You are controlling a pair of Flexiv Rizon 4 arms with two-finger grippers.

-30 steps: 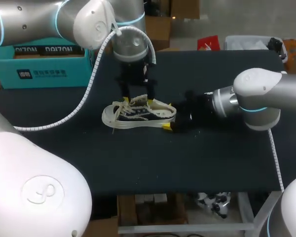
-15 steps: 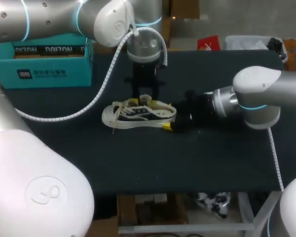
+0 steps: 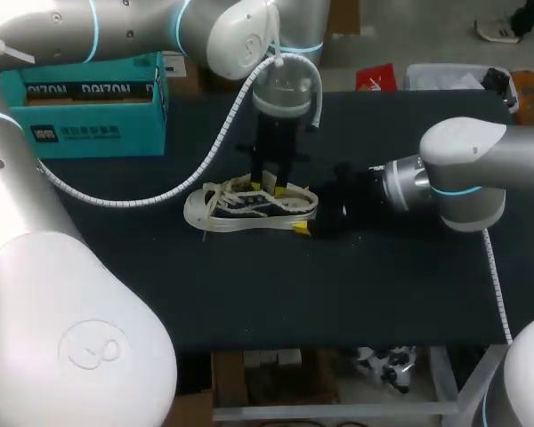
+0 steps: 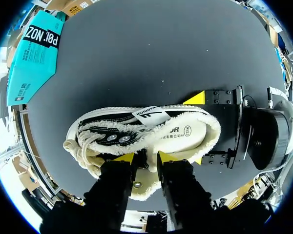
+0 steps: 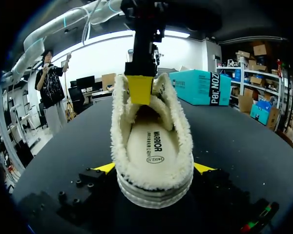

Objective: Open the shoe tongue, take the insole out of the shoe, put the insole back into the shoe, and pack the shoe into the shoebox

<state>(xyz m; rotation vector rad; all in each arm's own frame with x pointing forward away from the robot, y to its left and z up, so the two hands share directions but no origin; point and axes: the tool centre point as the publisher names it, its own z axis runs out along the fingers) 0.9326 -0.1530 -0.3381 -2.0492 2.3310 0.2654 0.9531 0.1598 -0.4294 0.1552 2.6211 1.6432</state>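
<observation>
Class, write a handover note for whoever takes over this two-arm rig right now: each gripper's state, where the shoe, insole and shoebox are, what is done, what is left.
Left gripper: down at the opening of the shoe, by the tongue; grip cannot be told.
Right gripper: shut on the shoe's heel.
The shoe stands on its sole in the middle of the table; the insole lies inside it; the shoebox is at the table's far left corner, without the shoe.
Done: nothing confirmed. Left: insole out and back, then shoe into shoebox.

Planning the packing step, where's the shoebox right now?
In the head view, the shoebox sits at the far left corner of the table, beyond the shoe.
</observation>
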